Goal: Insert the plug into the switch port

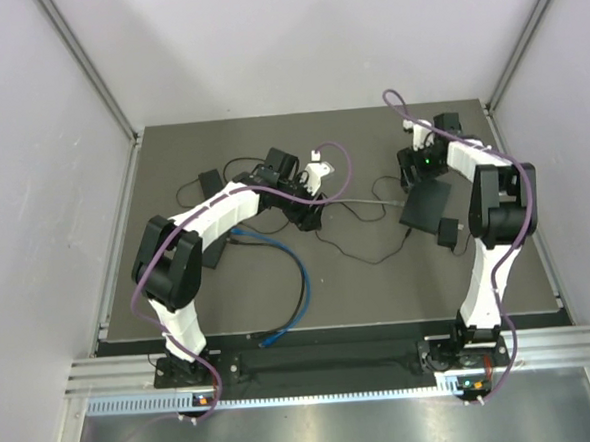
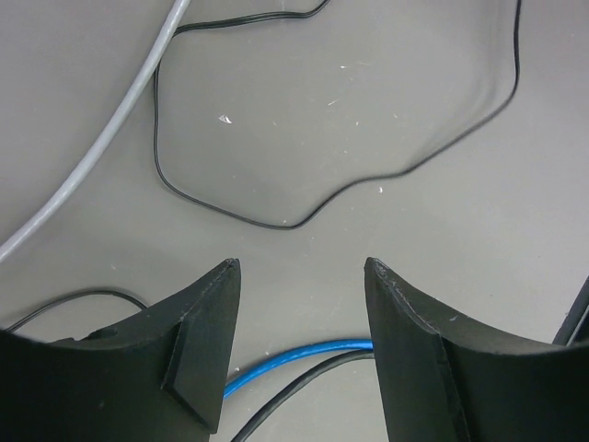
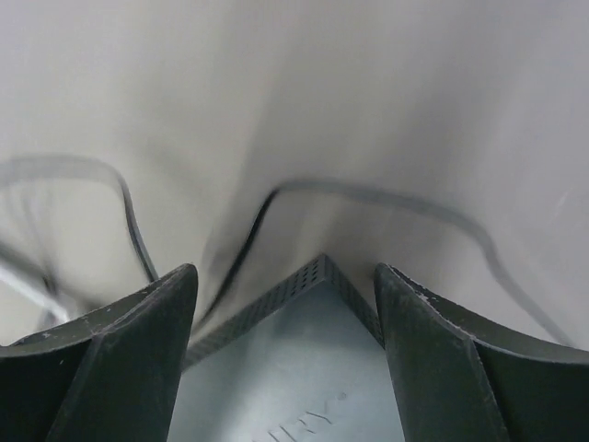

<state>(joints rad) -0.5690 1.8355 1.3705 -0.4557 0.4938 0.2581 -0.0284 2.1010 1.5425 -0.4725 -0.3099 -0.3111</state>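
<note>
The switch (image 1: 426, 205) is a flat dark box on the right of the mat. In the right wrist view its corner (image 3: 313, 368), with a perforated side, lies between my fingers. My right gripper (image 1: 418, 178) (image 3: 285, 272) is open just above it, holding nothing. A blue cable (image 1: 296, 271) curves across the mat's middle; one end (image 1: 268, 337) lies near the front edge. My left gripper (image 1: 305, 212) (image 2: 299, 267) is open and empty, over the mat, with the blue cable (image 2: 294, 359) and a black wire passing under its fingers. I cannot make out the plug itself.
Thin black wires (image 2: 276, 221) loop over the mat between the arms. A grey cable (image 2: 101, 147) runs across the middle to the switch. A long black box (image 1: 209, 179) lies at the left, a black adapter beside the switch.
</note>
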